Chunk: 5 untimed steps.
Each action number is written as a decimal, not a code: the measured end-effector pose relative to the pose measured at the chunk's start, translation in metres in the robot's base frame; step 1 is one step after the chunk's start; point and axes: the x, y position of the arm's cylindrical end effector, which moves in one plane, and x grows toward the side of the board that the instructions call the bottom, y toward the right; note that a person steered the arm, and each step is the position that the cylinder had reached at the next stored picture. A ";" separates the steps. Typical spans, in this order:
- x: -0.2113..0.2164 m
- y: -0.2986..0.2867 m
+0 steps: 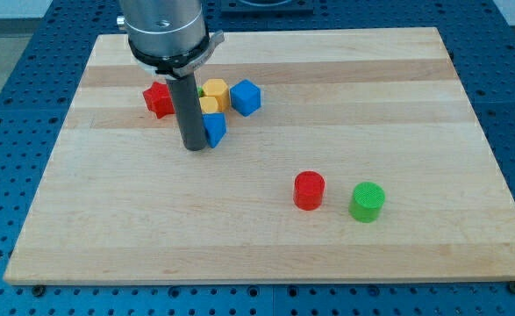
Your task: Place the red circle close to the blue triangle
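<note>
The red circle (pixel 309 190) stands at the view's lower middle-right of the wooden board (pixel 108 219). The blue triangle (pixel 214 129) lies at the upper left-centre, partly hidden behind my rod. My tip (pixel 195 147) rests on the board right against the blue triangle's left side, far to the upper left of the red circle.
A green circle (pixel 367 201) stands just right of the red circle. Near the blue triangle sit a red block (pixel 158 99), two yellow blocks (pixel 215 91), a blue cube (pixel 246 96) and a sliver of green (pixel 201 90) behind the rod.
</note>
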 end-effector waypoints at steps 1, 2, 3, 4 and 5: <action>0.010 0.001; 0.047 0.026; 0.103 0.082; 0.132 0.147; 0.112 0.218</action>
